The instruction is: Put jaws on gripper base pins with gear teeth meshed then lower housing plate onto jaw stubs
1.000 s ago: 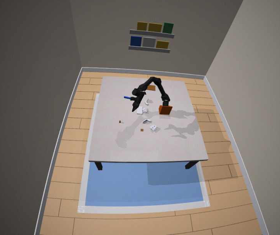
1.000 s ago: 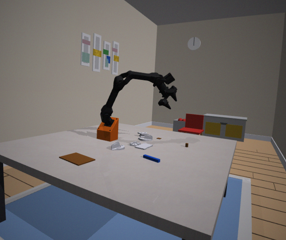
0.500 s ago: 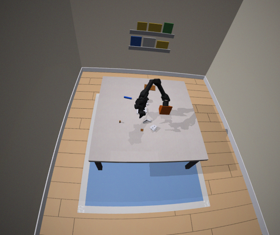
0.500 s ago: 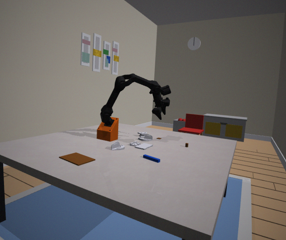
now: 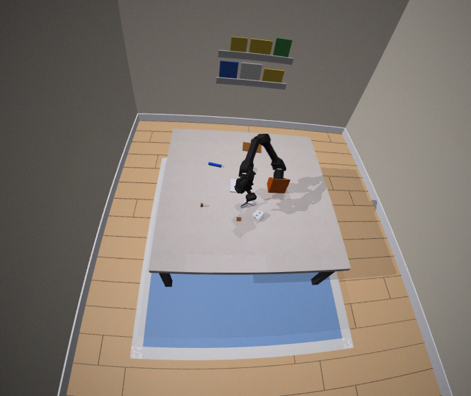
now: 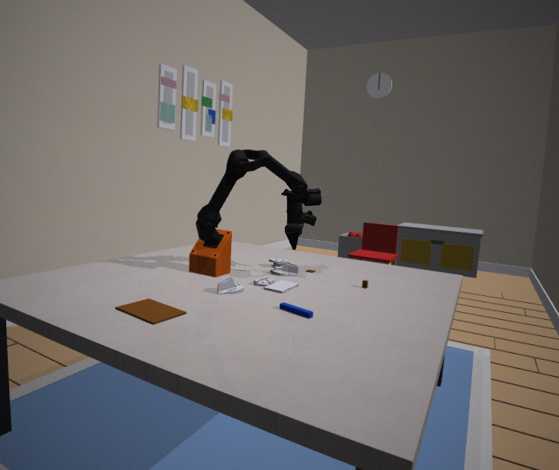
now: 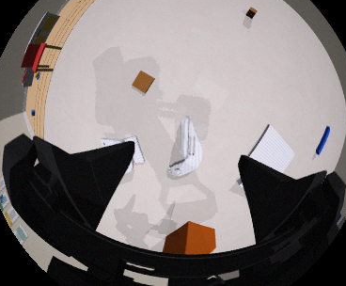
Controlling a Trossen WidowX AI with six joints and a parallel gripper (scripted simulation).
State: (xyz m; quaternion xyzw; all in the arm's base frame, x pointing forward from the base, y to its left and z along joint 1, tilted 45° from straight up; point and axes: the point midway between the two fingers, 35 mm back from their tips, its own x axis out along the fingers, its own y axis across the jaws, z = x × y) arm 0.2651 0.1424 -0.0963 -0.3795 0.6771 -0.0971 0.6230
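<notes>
My gripper point(image 5: 248, 197) is open and empty. It points straight down and hovers a little above one grey jaw point(image 5: 248, 203). In the wrist view that jaw point(image 7: 187, 150) lies on the table between my two fingers. The white gripper base point(image 5: 259, 215) lies just in front of it and is partly hidden behind my left finger in the wrist view point(image 7: 125, 148). The white housing plate point(image 6: 281, 285) lies flat further back and also shows in the wrist view point(image 7: 272, 150). A second grey jaw point(image 6: 229, 285) lies beside the plate, with a small grey part point(image 6: 262, 281) between them.
The orange arm mount point(image 5: 277, 184) stands to the right. A small brown tile point(image 5: 238, 219), a small brown cube point(image 5: 202, 204), a blue bar point(image 5: 215, 164) and a flat brown plate point(image 6: 150, 310) lie on the table.
</notes>
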